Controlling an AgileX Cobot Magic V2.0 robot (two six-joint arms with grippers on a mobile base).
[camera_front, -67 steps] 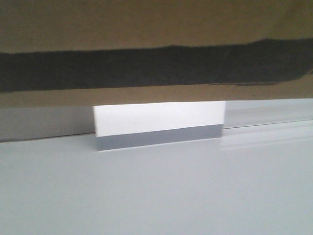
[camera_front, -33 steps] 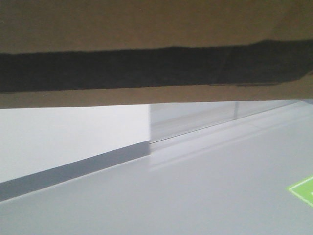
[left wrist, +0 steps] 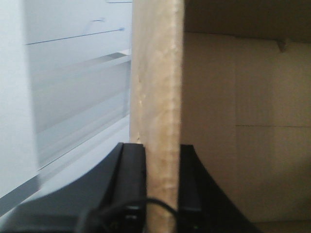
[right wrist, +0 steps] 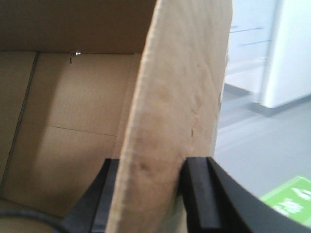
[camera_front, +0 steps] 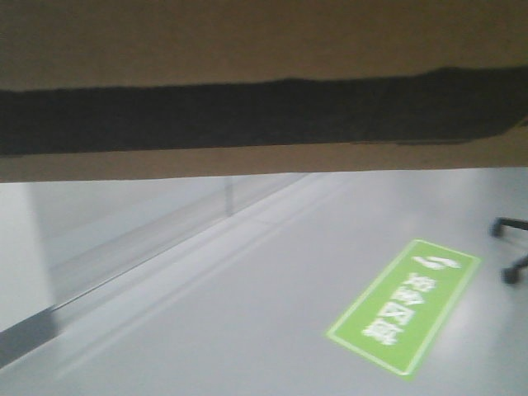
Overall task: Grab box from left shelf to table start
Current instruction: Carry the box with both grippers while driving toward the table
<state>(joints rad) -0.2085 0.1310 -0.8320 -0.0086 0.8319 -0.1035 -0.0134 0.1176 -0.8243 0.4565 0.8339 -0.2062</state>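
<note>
The brown cardboard box (camera_front: 247, 41) fills the top of the front view, held up close to the camera, with a black band across it. In the left wrist view my left gripper (left wrist: 158, 184) is shut on the box's left wall (left wrist: 158, 87), one finger outside, one inside. In the right wrist view my right gripper (right wrist: 150, 194) is shut on the box's right wall (right wrist: 180, 97) the same way. The box's bare inside (right wrist: 73, 121) shows in both wrist views. The left shelf is out of view.
Below the box is grey floor (camera_front: 247, 330) with a green floor sign (camera_front: 404, 305) at the right. A black chair base (camera_front: 511, 247) is at the far right. A white wall with grey skirting (camera_front: 25, 338) runs along the left.
The background has swept leftward across the front view: the wall slid left, and the green floor sign and chair base came into view. The box stays fixed against the camera.
</note>
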